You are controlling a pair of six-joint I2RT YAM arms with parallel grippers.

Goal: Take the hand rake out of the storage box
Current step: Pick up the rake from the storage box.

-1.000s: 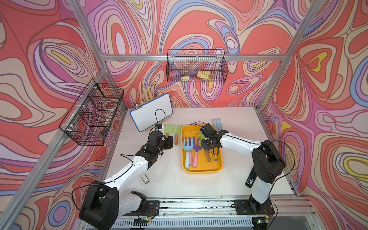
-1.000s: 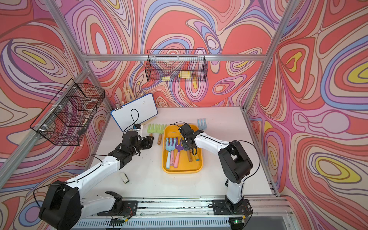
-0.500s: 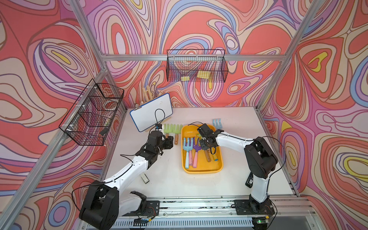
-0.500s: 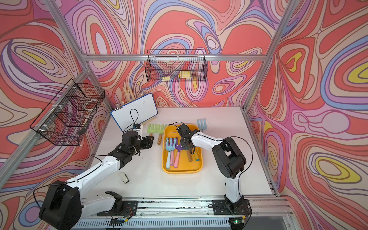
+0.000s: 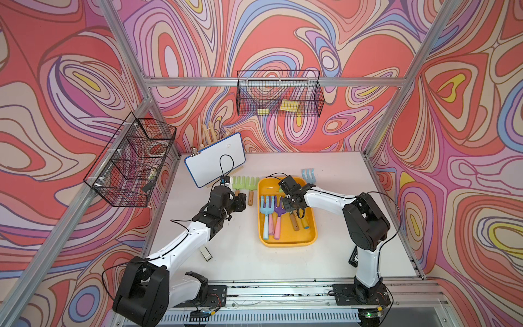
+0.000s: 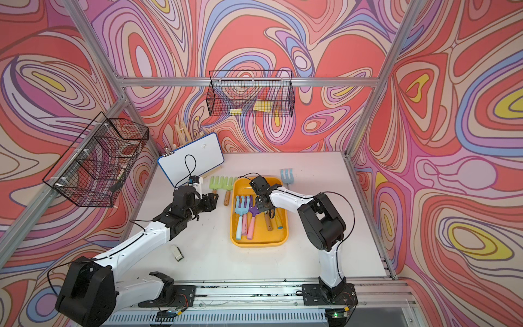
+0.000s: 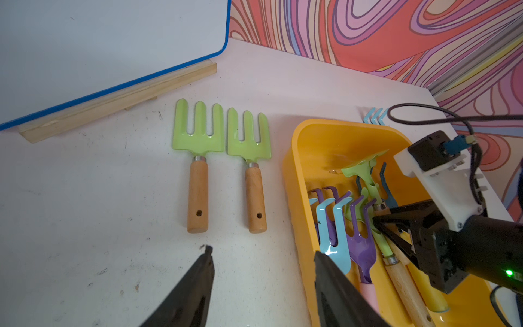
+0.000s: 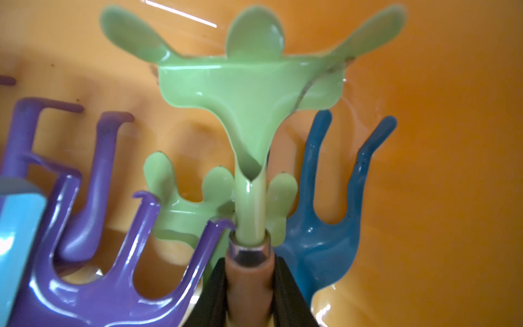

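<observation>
1. Right gripper [image 8: 250, 271]: closed on the rake [image 8: 249, 85]. Both black fingers [image 8: 212, 291] press the wooden handle just behind the metal collar.
2. Rake location: inside the box [image 5: 285, 242], in its upper half, at centre frame in both top views.
3. Rake orientation: the long axis runs along the box's length. The green head [image 7: 365, 167] points toward the box's upper end and the back wall. The handle points toward the lower end.
4. Rake height: the head sits above the neighbouring heads. Whether it clears the box floor cannot be told.
5. Neighbours in the box: the purple rake [image 8: 93, 297], the lower green rake [image 8: 181, 218] and the dark blue rake [image 8: 319, 249] all lie alongside, heads the same way.
6. Left gripper [image 7: 262, 251]: about half open and empty, over bare table [image 5: 254, 269] left of the box, near the two table rakes [image 7: 198, 170].
</observation>
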